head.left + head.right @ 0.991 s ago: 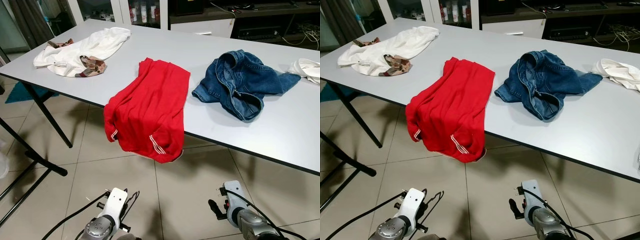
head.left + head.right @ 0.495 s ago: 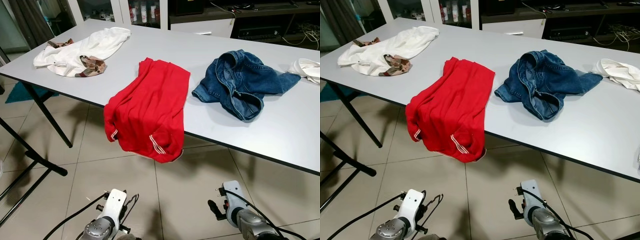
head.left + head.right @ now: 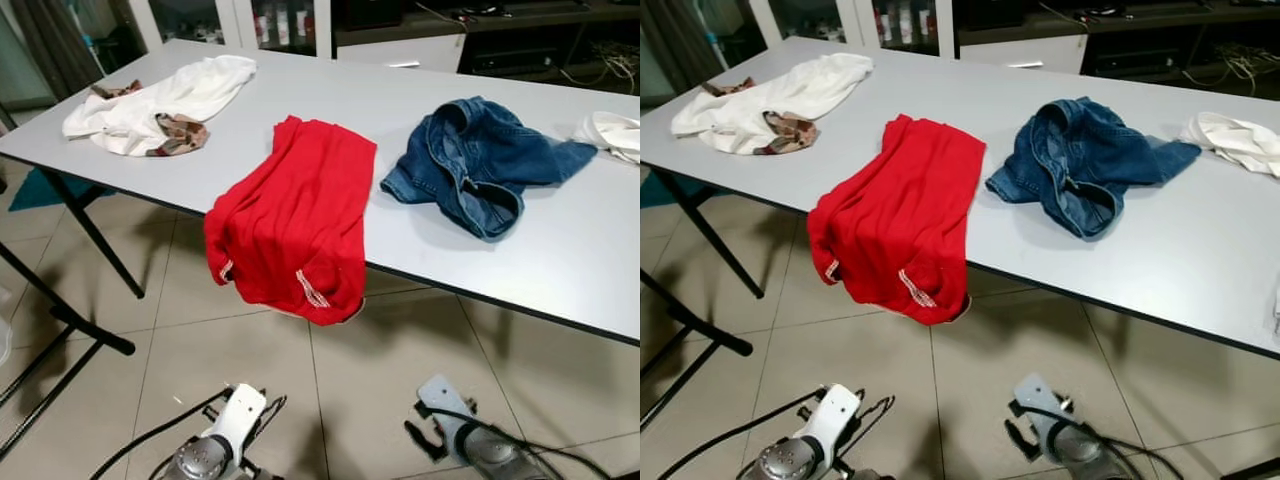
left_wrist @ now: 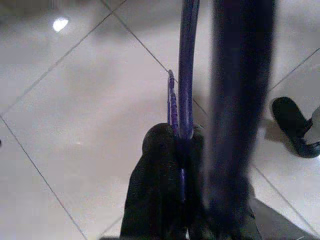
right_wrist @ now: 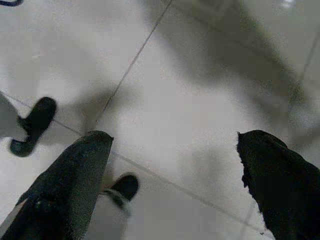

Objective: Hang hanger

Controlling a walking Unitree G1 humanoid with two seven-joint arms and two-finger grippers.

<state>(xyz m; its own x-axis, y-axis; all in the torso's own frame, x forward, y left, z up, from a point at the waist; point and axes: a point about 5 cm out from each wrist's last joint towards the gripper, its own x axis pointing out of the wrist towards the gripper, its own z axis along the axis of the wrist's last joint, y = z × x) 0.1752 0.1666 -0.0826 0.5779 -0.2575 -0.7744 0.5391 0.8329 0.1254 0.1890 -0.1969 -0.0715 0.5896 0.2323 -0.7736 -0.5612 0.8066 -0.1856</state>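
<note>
Purple plastic is seen pinched between the two black fingers (image 4: 160, 175) of the left claw (image 4: 182, 150); it is a thin purple hanger (image 4: 186, 65), held low over the pale tiled floor (image 4: 85, 125). The right claw (image 5: 170, 165) is also kept low over the tiles, and its fingers are spread wide apart with nothing between them. Both silver arms are seen at the near edge of the head views.

Farther off, a long grey surface (image 3: 560, 250) is stood on dark legs. A red sweater (image 3: 295, 215) is draped over its near edge and hangs down. Beside it, crumpled blue jeans (image 3: 475, 165) are laid. A white shirt (image 3: 160, 100) is bunched at the far left corner, and another white cloth (image 3: 612, 132) is seen at the far right.
</note>
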